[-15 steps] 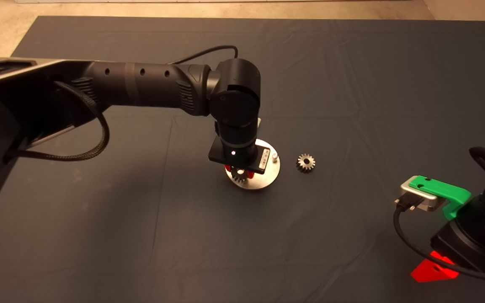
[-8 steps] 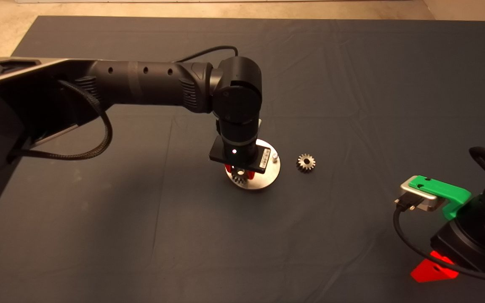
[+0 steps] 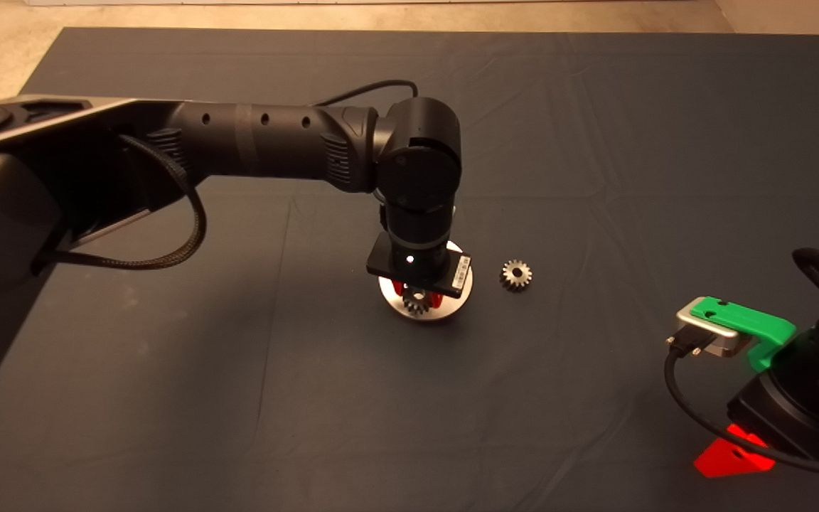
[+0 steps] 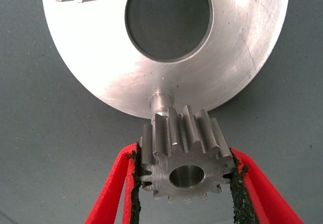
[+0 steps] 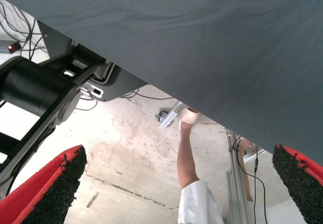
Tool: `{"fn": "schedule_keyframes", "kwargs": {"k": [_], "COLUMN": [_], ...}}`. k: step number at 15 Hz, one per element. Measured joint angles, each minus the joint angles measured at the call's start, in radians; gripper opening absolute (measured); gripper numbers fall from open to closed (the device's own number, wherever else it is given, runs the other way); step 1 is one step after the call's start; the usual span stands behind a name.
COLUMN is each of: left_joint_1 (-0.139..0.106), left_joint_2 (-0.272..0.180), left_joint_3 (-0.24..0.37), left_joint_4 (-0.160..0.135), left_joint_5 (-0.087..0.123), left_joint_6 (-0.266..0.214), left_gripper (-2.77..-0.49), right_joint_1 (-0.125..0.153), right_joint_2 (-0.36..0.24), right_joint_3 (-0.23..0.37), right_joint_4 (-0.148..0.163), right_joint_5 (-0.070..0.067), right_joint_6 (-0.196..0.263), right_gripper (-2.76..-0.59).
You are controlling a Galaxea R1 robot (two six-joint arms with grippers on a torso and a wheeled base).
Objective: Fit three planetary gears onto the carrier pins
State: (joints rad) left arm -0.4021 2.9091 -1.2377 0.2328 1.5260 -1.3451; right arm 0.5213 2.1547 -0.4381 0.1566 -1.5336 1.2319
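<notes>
the dark mat carries the silver disc. over its near rim the left gripper clamps a planetary gear between its pads, just short of a carrier pin. another gear lies well apart. right gripper parked, jaws wide apart.

Head view dim and warm-toned, mat unevenly lit, soft arm shadow near the disc. Left wrist view bright, sharp, with glare on the disc face. Right wrist view evenly daylit.
</notes>
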Motion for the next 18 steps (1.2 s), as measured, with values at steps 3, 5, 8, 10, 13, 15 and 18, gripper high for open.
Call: {"fn": "schedule_keyframes", "kwargs": {"k": [3,5,8,10,13,15,18], "left_joint_1": [0.000,0.000,0.000,0.000,0.000,0.000,0.000], "left_joint_2": [0.000,0.000,0.000,0.000,0.000,-0.001,-0.004], "left_joint_3": [-0.010,-0.016,-0.019,-0.019,-0.019,-0.019,-0.019], "left_joint_4": [0.000,0.000,0.000,0.000,0.000,0.000,0.000], "left_joint_5": [0.000,0.000,0.000,0.000,0.000,0.000,0.001], "left_joint_6": [0.009,0.013,0.023,0.026,0.027,0.027,0.027], "left_gripper": [-2.32,-2.32,-2.32,-2.32,-2.32,-2.32,-2.32], "right_joint_1": [0.000,0.000,0.000,0.000,0.000,0.000,0.000], "right_joint_2": [0.000,0.000,0.000,0.000,-0.003,-0.003,-0.003], "right_joint_3": [0.000,0.000,0.000,0.000,0.000,0.000,0.000], "right_joint_4": [0.000,0.000,0.000,0.000,0.000,0.000,0.000], "right_joint_5": [0.000,0.000,0.000,0.000,0.000,0.000,0.000], "right_joint_6": [0.000,0.000,0.000,0.000,0.000,0.000,0.000], "right_gripper": [-0.61,-0.61,-0.61,-0.61,-0.61,-0.61,-0.61]}}
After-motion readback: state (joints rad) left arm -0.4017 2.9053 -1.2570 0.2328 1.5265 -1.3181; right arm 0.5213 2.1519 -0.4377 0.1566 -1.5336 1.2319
